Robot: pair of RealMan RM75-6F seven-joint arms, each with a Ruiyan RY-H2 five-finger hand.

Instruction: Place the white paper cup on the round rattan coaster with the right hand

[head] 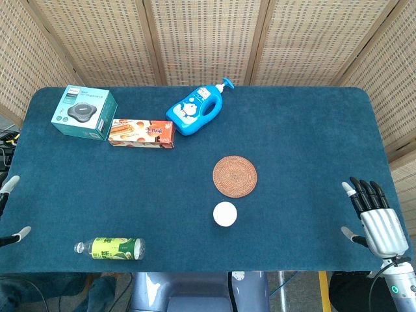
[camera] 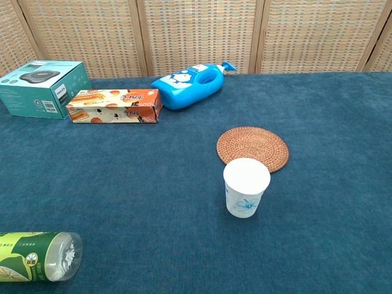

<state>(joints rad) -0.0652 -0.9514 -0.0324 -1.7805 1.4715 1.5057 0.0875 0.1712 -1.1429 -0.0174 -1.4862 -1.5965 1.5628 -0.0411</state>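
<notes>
A white paper cup [head: 225, 214] [camera: 245, 187] with a blue flower print stands upright on the blue cloth, just in front of the round rattan coaster [head: 234, 176] [camera: 253, 147], close to its near edge. My right hand [head: 376, 218] hovers at the table's right front edge, far right of the cup, fingers spread and holding nothing. Of my left hand [head: 9, 208] only fingertips show at the left edge of the head view, apart, with nothing in them. Neither hand appears in the chest view.
At the back lie a teal box [head: 84, 112], an orange snack box [head: 141, 132] and a blue bottle on its side [head: 194, 110]. A green-labelled bottle [head: 110, 248] lies near the front left edge. Wicker screens stand behind the table [head: 305, 130].
</notes>
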